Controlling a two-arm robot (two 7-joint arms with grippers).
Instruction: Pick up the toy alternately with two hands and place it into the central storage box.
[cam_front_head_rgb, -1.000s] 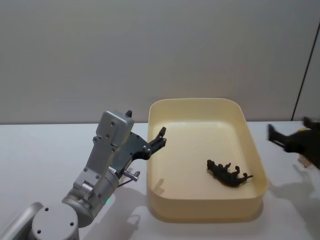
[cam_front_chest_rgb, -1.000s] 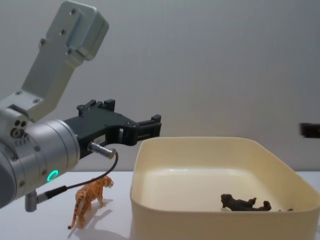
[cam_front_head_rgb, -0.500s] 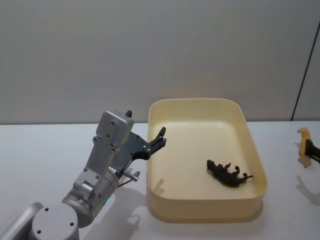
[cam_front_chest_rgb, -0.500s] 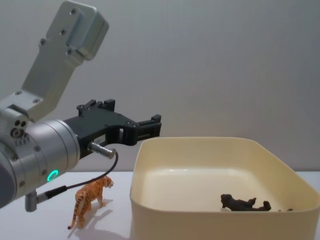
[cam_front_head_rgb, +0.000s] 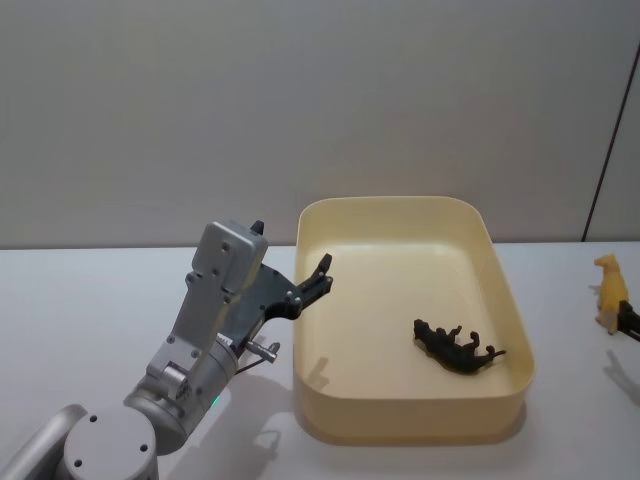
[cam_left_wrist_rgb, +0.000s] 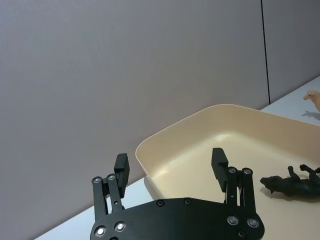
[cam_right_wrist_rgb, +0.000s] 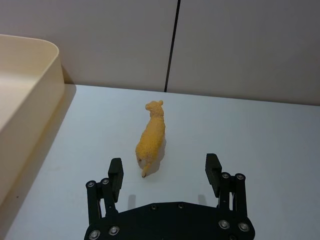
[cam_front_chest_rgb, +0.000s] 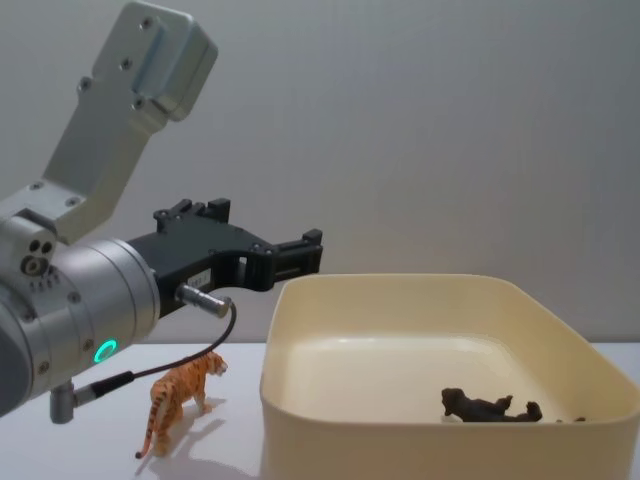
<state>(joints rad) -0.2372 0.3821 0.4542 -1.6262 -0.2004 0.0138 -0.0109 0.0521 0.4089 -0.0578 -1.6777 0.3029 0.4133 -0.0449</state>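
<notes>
The central storage box (cam_front_head_rgb: 400, 208) is a cream tub in the middle of the table, and a dark toy animal (cam_front_head_rgb: 457, 347) lies on its side inside it. My left gripper (cam_front_head_rgb: 322, 275) hovers open and empty at the box's left rim, also seen as the left gripper (cam_left_wrist_rgb: 170, 161) from the wrist. An orange tiger toy (cam_front_chest_rgb: 178, 400) stands on the table left of the box, under that arm. A yellow toy animal (cam_right_wrist_rgb: 151, 137) stands right of the box. My right gripper (cam_right_wrist_rgb: 164, 166) is open, with the toy's rear end just between its fingertips and untouched.
A grey wall runs close behind the table. The box wall (cam_right_wrist_rgb: 25, 100) rises beside the yellow toy, with bare white tabletop (cam_right_wrist_rgb: 260, 135) on its other side. The left arm's silver body (cam_front_chest_rgb: 70, 310) fills the left part of the chest view.
My right gripper has pulled back to the right, nearly out of the head view, and now sits on the near side of the yellow toy. The left arm and the toys in and beside the box have not moved.
</notes>
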